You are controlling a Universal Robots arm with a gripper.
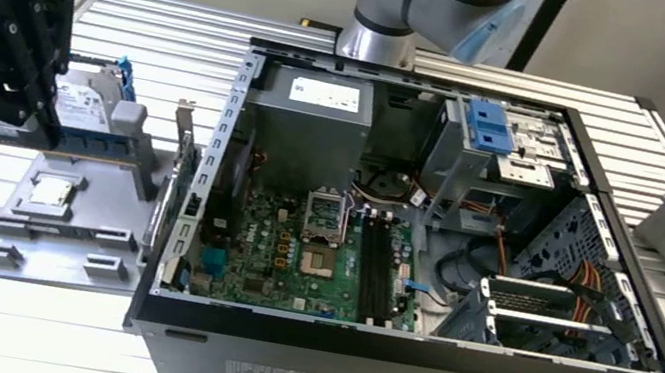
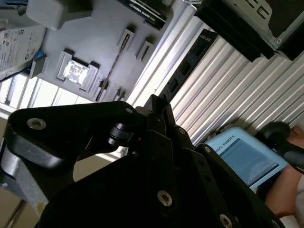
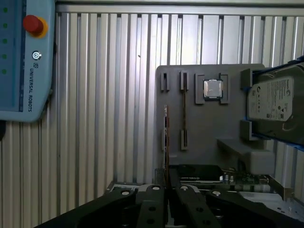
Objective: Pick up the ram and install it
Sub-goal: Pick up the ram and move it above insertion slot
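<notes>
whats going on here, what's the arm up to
A single robot arm has its jaws closed on the ram, a thin dark stick. The gripper holds it above the grey parts tray. That tray, which also carries a processor chip and a hard drive, sits to the exterior view's left of the open computer case. The ram is not yet in the case.

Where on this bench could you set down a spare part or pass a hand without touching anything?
Bare ribbed table lies between the blue control pad and the grey tray. Another bare strip lies between the tray and the table's near edge in the exterior view. Crowded: the tray's hard drive end, where the gripper holds the memory stick.
</notes>
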